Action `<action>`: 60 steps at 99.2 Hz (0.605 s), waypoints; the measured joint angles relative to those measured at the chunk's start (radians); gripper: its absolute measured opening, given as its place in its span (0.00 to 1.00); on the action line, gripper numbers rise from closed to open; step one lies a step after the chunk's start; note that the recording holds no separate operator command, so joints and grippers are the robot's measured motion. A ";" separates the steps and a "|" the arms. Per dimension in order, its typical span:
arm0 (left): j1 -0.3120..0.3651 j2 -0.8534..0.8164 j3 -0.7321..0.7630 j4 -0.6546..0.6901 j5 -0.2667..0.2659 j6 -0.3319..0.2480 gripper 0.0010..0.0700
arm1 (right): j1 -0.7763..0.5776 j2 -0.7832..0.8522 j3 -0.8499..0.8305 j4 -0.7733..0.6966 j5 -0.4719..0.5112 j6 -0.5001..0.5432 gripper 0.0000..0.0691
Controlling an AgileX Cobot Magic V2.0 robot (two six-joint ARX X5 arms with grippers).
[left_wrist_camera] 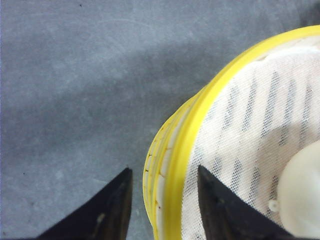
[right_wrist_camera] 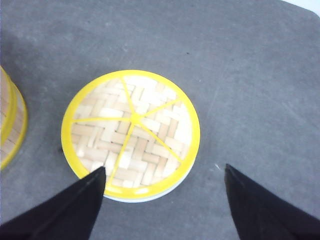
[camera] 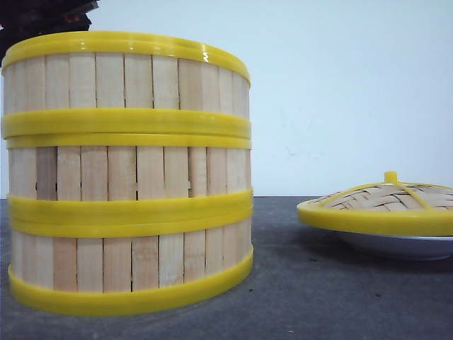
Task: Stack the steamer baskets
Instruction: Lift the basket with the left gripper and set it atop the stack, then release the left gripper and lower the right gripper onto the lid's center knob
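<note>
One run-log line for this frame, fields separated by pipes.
steamer baskets: three stacked | left end effector: open, straddling top rim | right end effector: open above lid | lid on plate

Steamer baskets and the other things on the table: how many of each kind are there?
Steamer baskets: 3, stacked in one tower
Woven lid: 1
White plate: 1, under the lid
White round thing in the top basket: 1
Total: 6

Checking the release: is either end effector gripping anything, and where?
Neither grips. The left end effector straddles the top basket's rim, open; the right is open above the lid.
</note>
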 joint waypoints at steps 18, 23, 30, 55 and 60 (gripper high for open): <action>0.000 -0.011 0.000 0.000 0.020 -0.013 0.33 | -0.047 0.024 0.000 0.029 -0.044 -0.023 0.67; 0.000 -0.026 0.000 0.000 0.019 -0.018 0.33 | -0.067 0.032 0.000 0.039 -0.082 -0.032 0.67; 0.000 -0.058 0.000 0.000 0.019 -0.018 0.33 | -0.102 0.047 0.000 0.055 -0.131 -0.051 0.67; 0.016 -0.223 0.000 -0.003 -0.012 -0.019 0.33 | -0.273 0.134 0.000 0.086 -0.313 -0.130 0.67; 0.022 -0.253 0.000 -0.013 -0.014 -0.019 0.33 | -0.307 0.157 0.000 0.087 -0.343 -0.143 0.67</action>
